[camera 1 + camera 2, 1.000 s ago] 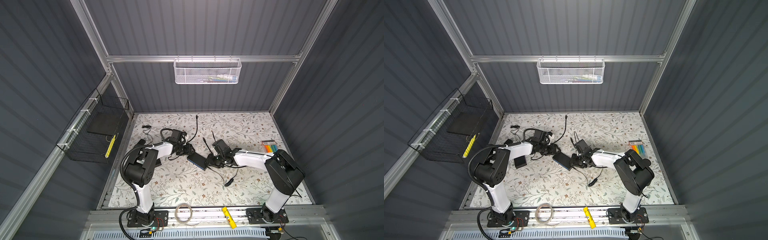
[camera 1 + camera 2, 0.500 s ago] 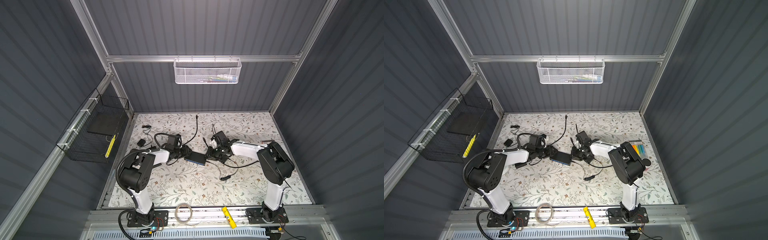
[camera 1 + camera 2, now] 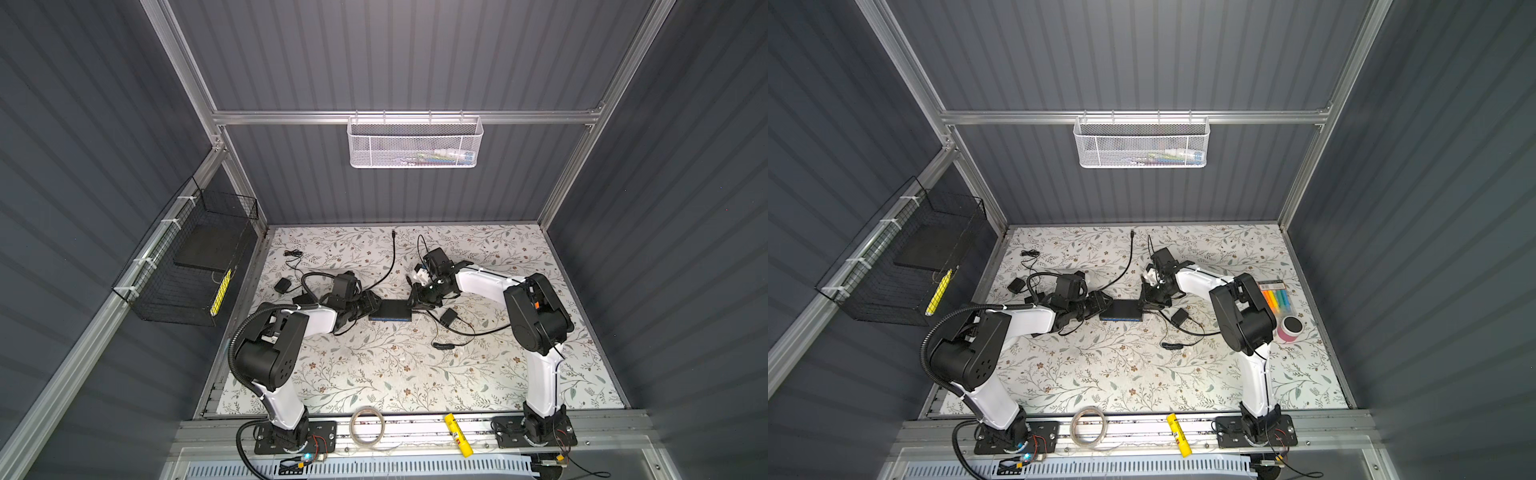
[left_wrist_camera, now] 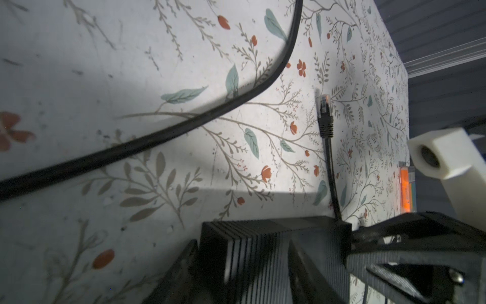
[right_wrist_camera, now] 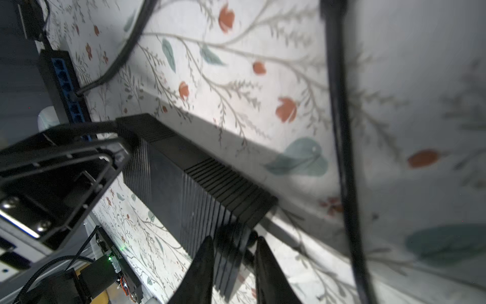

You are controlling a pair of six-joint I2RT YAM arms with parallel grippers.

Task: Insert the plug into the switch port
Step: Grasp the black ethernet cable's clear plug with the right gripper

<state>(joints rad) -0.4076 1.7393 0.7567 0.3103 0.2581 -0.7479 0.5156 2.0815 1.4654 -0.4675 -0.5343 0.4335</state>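
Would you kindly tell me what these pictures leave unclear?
Switch ports: too small in both top views, oblique and dim in the right wrist view.
Left gripper jaws: cut by the left wrist view's edge.
Right gripper grip: blurred in the right wrist view.
White basket contents: behind mesh.
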